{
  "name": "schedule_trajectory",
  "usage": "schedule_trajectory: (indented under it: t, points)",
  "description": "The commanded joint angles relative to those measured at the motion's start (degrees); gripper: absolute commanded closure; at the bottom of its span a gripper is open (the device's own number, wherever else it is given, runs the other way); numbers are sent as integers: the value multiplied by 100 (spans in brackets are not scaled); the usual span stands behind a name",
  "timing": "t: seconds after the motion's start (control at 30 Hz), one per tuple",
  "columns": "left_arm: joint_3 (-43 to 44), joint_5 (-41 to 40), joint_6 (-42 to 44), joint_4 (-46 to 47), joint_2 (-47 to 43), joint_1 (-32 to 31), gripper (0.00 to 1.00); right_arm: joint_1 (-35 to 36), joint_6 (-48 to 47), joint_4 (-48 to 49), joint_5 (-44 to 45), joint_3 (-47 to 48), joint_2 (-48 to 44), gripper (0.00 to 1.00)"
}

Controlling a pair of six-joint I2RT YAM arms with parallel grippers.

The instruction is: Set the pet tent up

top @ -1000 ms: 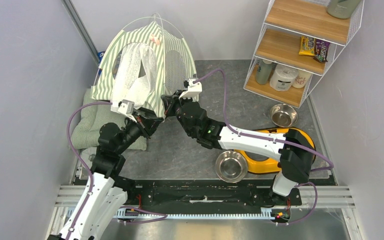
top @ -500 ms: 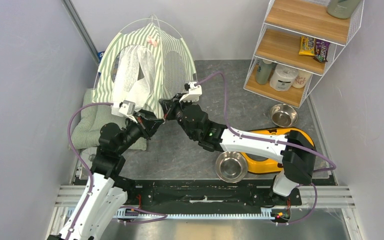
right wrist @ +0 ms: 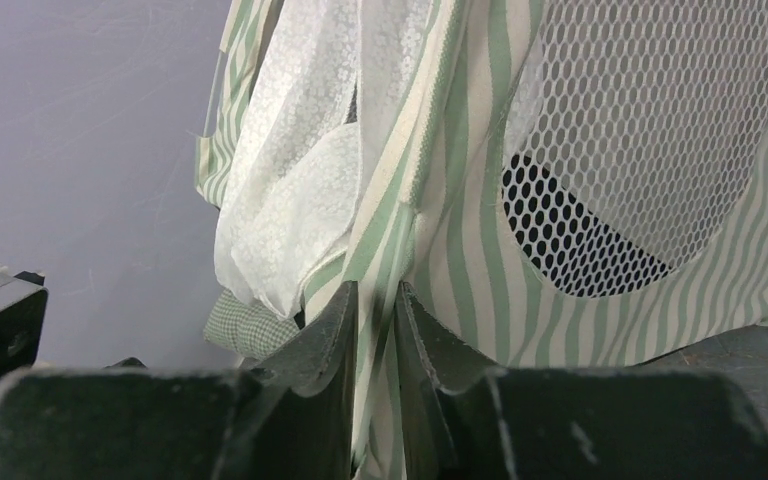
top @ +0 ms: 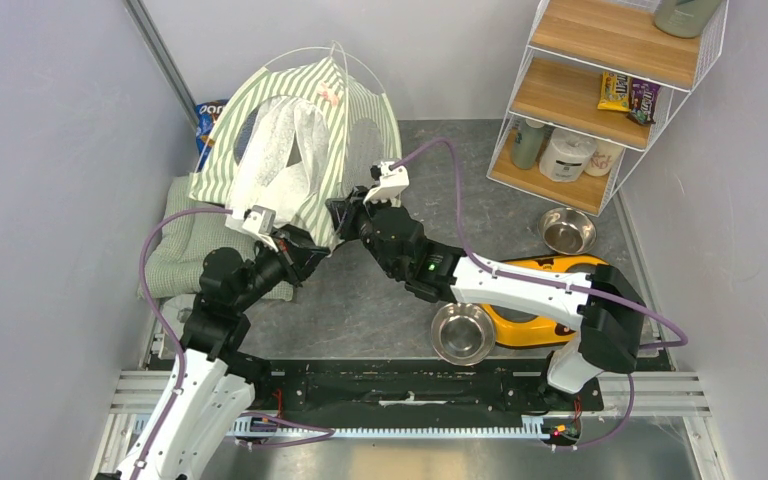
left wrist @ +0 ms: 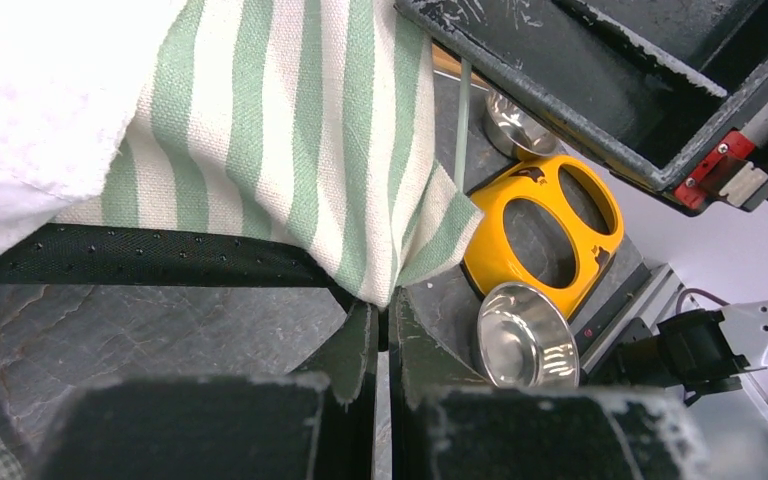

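Left gripper (left wrist: 381,330) is pinched tight on a bottom corner of the pet tent (top: 365,105), and right gripper (right wrist: 373,325) clamps its striped hem. The green-and-white tent, with white mesh panels, stands domed on thin poles at upper left of the overhead view.

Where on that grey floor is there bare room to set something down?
Bare grey floor lies between the pet tent and the wire shelf, and between the cushion and the large steel bowl. Crowded around the yellow bowl holder.
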Motion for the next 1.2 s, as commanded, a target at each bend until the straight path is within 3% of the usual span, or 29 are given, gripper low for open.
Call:
schedule_trajectory:
  t: [0.0, 0.07, 0.17, 0.2, 0.53, 0.77, 1.17]
  points:
    - [185, 353, 144, -202, -63, -45, 98, -108, -227, 46, -172, 309, -199, 74]
    - [198, 361, 124, -201, -68, -45, 98, -165, -108, 16, -255, 306, -162, 78]
    - [217, 344, 135, -281, -89, -44, 98, -235, 7, 33, -314, 282, -134, 98]
    - [215, 344, 146, -312, -97, -44, 98, -246, 30, 40, -316, 285, -113, 100]
    - [221, 611, 67, -444, -193, -45, 98, -294, 122, 1436, 251, 180, 259, 100]
    - [253, 714, -6, -295, -226, -45, 98, -240, -44, 1501, 426, 369, 499, 100]
    - [351, 233, -153, -48, -248, -44, 98, 19, -23, 1241, 388, -190, 219, 100]
